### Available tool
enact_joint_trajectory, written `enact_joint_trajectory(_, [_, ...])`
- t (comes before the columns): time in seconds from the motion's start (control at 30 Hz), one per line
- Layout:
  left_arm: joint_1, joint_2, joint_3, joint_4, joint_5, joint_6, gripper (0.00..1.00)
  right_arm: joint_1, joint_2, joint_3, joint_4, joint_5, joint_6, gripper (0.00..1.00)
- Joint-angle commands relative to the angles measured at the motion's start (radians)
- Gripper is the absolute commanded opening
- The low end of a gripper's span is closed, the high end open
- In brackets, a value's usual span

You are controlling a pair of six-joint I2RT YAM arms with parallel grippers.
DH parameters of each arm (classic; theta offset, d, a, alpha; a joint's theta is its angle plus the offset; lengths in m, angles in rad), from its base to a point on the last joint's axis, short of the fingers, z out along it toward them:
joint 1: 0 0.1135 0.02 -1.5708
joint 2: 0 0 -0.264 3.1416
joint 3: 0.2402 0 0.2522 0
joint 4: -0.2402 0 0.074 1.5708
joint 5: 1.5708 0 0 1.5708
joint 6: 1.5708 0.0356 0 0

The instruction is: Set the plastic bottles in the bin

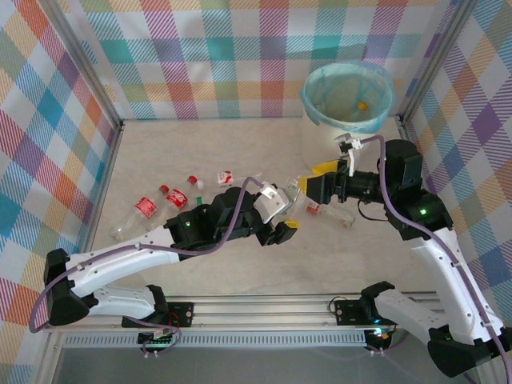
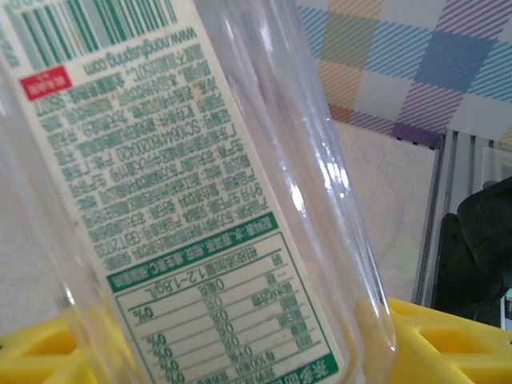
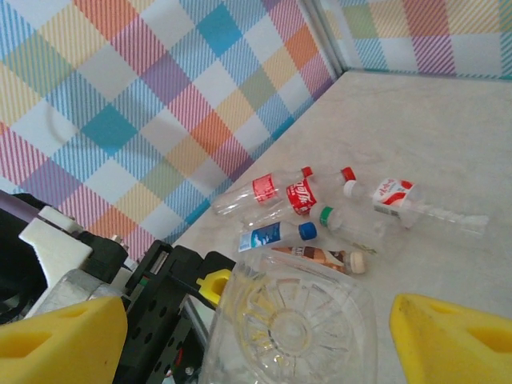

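My left gripper (image 1: 282, 216) is shut on a clear plastic bottle (image 2: 200, 200) with a white, green-printed label, its yellow fingers (image 2: 448, 344) pressed against the sides. The bottle's ribbed base (image 3: 292, 324) points at my right gripper (image 3: 256, 344). That gripper is open, and its yellow fingertips (image 3: 452, 336) stand wide of the base on both sides without touching it. In the top view the right gripper (image 1: 310, 189) meets the left over mid-table. The bin (image 1: 320, 108), white with a light blue liner, stands at the back right. Several more bottles (image 3: 300, 196) lie on the table.
The loose bottles (image 1: 176, 200) lie in a cluster left of centre, near the left checked wall. One more clear bottle (image 1: 332, 214) lies under the right arm. A small orange thing (image 1: 362, 104) sits inside the bin. Checked walls close three sides.
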Motion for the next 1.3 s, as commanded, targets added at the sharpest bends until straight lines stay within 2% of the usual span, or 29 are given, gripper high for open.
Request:
enact_joint_trajectory(0.0, [-0.006,-0.043,-0.007,0.058,-0.02,0.042,0.66,0.014,0.021,0.048,-0.014,-0.05,0.01,0.85])
enact_joint_trajectory(0.4, [-0.006,-0.059,-0.007,0.058,-0.05,0.072,0.65,0.1,0.099,0.083,-0.086,-0.059,-0.033,0.81])
enact_joint_trajectory(0.63, [-0.006,-0.063,-0.009,0.047,-0.074,0.065,0.65,0.113,0.12,0.102,-0.116,-0.032,-0.043,0.65])
enact_joint_trajectory(0.7, [-0.006,-0.067,-0.007,0.049,-0.102,0.058,0.69,0.113,0.119,0.109,-0.105,-0.03,-0.04,0.6])
enact_joint_trajectory(0.77, [-0.006,-0.071,-0.001,0.051,-0.144,0.051,0.78,0.113,0.126,0.134,-0.1,-0.002,-0.03,0.55])
enact_joint_trajectory(0.83, [-0.006,-0.08,0.009,0.057,-0.19,0.047,0.87,0.113,0.141,0.182,-0.114,0.076,-0.028,0.44])
enact_joint_trajectory(0.93, [-0.004,-0.103,0.027,0.069,-0.249,0.045,0.94,0.113,0.169,0.287,-0.146,0.28,-0.042,0.41])
enact_joint_trajectory(1.07, [-0.003,-0.139,0.054,0.071,-0.288,0.043,0.97,0.111,0.213,0.419,-0.118,0.566,-0.124,0.44])
enact_joint_trajectory(1.13, [-0.003,-0.153,0.067,0.059,-0.304,0.039,0.97,0.11,0.266,0.514,-0.11,0.713,-0.203,0.4])
enact_joint_trajectory(1.27, [-0.003,-0.177,0.07,0.03,-0.311,0.024,0.98,0.101,0.392,0.687,-0.049,0.914,-0.376,0.36])
